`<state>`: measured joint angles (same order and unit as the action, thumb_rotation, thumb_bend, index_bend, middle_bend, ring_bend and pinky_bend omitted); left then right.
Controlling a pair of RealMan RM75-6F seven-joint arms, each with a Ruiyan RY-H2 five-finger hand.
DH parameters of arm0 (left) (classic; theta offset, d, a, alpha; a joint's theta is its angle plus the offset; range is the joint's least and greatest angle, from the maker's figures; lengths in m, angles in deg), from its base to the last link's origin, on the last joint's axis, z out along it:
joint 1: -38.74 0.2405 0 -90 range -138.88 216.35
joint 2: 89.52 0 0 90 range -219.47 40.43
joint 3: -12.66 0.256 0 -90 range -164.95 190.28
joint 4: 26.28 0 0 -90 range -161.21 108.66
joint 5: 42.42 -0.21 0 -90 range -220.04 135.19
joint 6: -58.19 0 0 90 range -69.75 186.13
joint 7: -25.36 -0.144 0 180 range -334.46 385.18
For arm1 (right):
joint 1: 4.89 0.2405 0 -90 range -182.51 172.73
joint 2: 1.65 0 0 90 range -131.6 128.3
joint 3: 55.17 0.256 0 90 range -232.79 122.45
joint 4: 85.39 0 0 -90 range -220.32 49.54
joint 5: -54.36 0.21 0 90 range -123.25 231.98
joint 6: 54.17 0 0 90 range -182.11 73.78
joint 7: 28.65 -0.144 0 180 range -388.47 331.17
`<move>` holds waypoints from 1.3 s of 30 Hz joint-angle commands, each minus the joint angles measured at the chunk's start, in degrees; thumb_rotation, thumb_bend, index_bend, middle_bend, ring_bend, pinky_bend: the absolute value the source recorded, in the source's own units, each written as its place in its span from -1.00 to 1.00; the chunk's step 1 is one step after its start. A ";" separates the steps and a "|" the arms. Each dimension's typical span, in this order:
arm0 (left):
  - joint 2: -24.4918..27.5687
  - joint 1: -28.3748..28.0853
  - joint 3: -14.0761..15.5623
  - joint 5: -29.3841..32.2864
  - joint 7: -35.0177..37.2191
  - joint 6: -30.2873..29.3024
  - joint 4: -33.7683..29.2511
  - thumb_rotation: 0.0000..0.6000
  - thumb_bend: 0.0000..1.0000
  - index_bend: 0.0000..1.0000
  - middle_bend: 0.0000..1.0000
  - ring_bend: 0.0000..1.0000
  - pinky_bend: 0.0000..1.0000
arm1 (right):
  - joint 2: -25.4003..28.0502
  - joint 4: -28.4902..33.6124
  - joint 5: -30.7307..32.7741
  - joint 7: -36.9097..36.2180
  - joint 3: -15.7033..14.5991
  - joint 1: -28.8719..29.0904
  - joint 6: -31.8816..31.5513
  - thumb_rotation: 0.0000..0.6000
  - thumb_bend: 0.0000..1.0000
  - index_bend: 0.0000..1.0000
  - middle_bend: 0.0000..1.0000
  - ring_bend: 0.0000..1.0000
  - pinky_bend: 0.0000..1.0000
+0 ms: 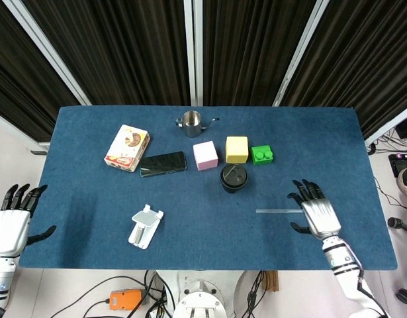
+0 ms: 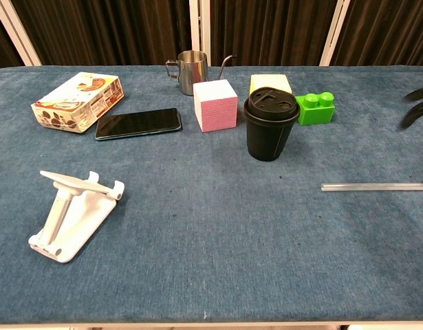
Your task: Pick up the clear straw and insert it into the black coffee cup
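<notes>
The clear straw [image 1: 277, 212] [image 2: 373, 186] lies flat on the blue table, right of centre. The black coffee cup [image 1: 233, 178] [image 2: 270, 124] stands upright with its lid on, up and to the left of the straw. My right hand [image 1: 316, 213] hovers over the straw's right end with fingers spread and nothing in it; the chest view catches only its fingertips [image 2: 417, 103] at the right edge. My left hand [image 1: 11, 222] waits off the table's left front corner, fingers apart and empty.
Behind the cup stand a pink cube [image 1: 205, 156], a yellow cube [image 1: 237, 149], a green brick [image 1: 261, 154] and a steel pitcher [image 1: 190, 122]. A phone [image 1: 163, 163] and a snack box [image 1: 127, 148] lie at left. A white phone stand [image 1: 145, 226] sits front left.
</notes>
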<state>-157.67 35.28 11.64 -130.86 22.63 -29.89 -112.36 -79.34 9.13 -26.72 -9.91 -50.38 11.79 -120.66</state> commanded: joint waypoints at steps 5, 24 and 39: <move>-0.35 0.40 0.18 0.35 1.00 -0.01 1.30 1.00 -0.84 -0.76 -0.65 -0.86 -1.00 | -8.21 -8.28 3.10 0.60 0.91 4.56 4.77 1.00 -0.19 -0.03 -0.73 -0.95 -0.78; -1.04 0.64 0.03 1.12 1.89 0.48 2.80 1.00 -0.84 -0.76 -0.65 -0.86 -1.00 | -9.82 -12.83 6.12 -2.05 0.27 7.18 8.23 1.00 -0.02 0.09 -0.73 -0.95 -0.81; -1.31 0.57 -0.10 1.22 1.85 0.67 3.08 1.00 -0.84 -0.76 -0.65 -0.86 -1.00 | -9.82 -13.44 5.24 -7.09 1.11 7.50 5.72 1.00 0.11 0.33 -0.68 -0.95 -0.81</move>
<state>-158.97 35.85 11.53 -129.64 24.47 -29.21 -109.29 -89.52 -4.74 -20.44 -14.87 -49.96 19.54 -113.24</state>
